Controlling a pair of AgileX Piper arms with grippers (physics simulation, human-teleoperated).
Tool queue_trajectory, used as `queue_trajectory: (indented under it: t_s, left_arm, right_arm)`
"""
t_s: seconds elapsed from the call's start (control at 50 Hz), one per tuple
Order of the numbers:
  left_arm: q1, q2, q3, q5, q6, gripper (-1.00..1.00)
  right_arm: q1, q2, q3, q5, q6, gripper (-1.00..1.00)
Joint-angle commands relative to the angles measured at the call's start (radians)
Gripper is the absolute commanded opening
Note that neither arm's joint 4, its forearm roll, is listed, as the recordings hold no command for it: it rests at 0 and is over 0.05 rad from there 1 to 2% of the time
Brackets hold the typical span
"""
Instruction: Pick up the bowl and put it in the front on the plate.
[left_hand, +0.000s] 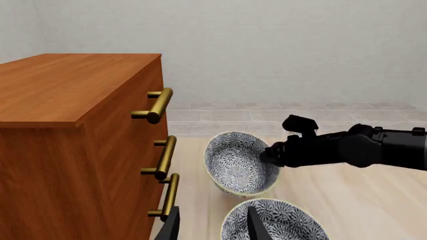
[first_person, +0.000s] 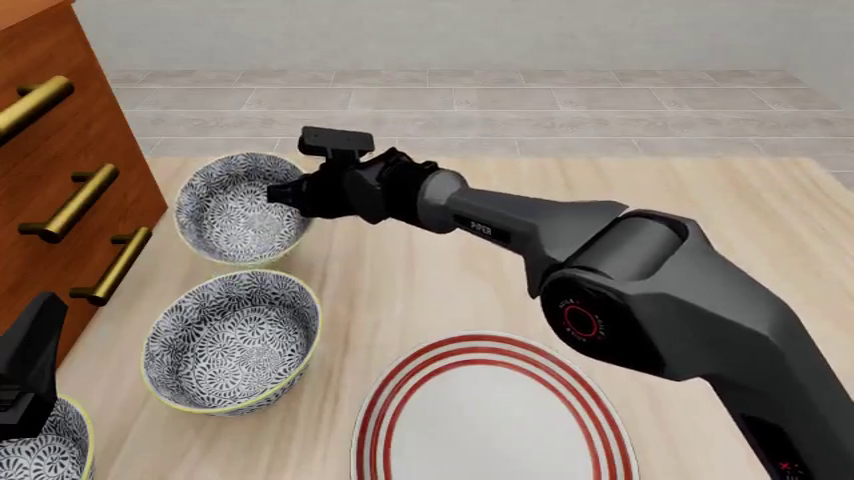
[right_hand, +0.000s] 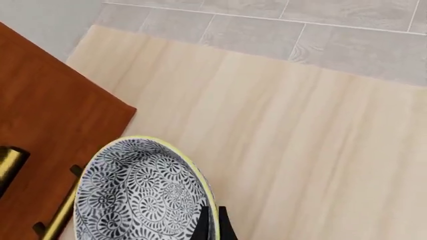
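Three matching bowls are sitting by the dresser (first_person: 54, 150), and the right gripper (first_person: 291, 195) is pinching the far bowl (first_person: 238, 208) by its rim, tilting it for lifting toward the plate (first_person: 491, 420). Left gripper (left_hand: 213, 225) is hanging spread, idle.

A pale wooden table (first_person: 441, 290) fills the frame's middle. A brown wooden dresser (first_person: 54, 190) with brass handles (first_person: 70, 203) stands at left; grey tiled floor (first_person: 534, 100) and plain wall (left_hand: 280, 50) beyond.
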Motion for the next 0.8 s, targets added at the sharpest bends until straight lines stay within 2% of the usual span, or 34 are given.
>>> queue_trajectory:
  t_s: [0.02, 0.2, 0.22, 0.24, 0.26, 0.3, 0.36, 0.38, 0.42, 0.8]
  left_arm:
    - [0.0, 0.0, 0.0, 0.0, 0.0, 1.0]
    - [0.0, 0.0, 0.0, 0.0, 0.0, 1.0]
    - [0.0, 0.0, 0.0, 0.0, 0.0, 1.0]
    - [0.0, 0.0, 0.0, 0.0, 0.0, 1.0]
    - [0.0, 0.0, 0.0, 0.0, 0.0, 1.0]
    - [0.0, 0.0, 0.0, 0.0, 0.0, 1.0]
    - [0.0, 0.0, 0.0, 0.0, 0.0, 1.0]
    - [0.0, 0.0, 0.0, 0.0, 0.0, 1.0]
    - [0.0, 0.0, 0.0, 0.0, 0.0, 1.0]
    - [0.0, 0.0, 0.0, 0.0, 0.0, 1.0]
  right_arm:
    - [-0.015, -0.014, -0.049, 0.023, -0.007, -1.0]
    - [-0.028, -0.084, 0.023, -0.027, 0.011, -1.0]
    - [-0.028, -0.077, 0.001, 0.0, -0.023, -1.0]
    - [-0.028, -0.076, -0.002, 0.001, -0.023, -1.0]
    - [-0.039, -0.088, 0.016, -0.016, -0.003, -1.0]
    - [-0.04, -0.098, 0.03, -0.026, 0.002, -1.0]
    - [-0.069, -0.077, -0.027, 0.023, -0.02, -1.0]
    - [-0.097, -0.065, -0.066, 0.049, -0.056, -1.0]
    - [-0.078, -0.09, -0.02, 0.021, -0.018, -1.0]
    - [-0.102, -0.194, 0.103, 0.011, 0.003, -1.0]
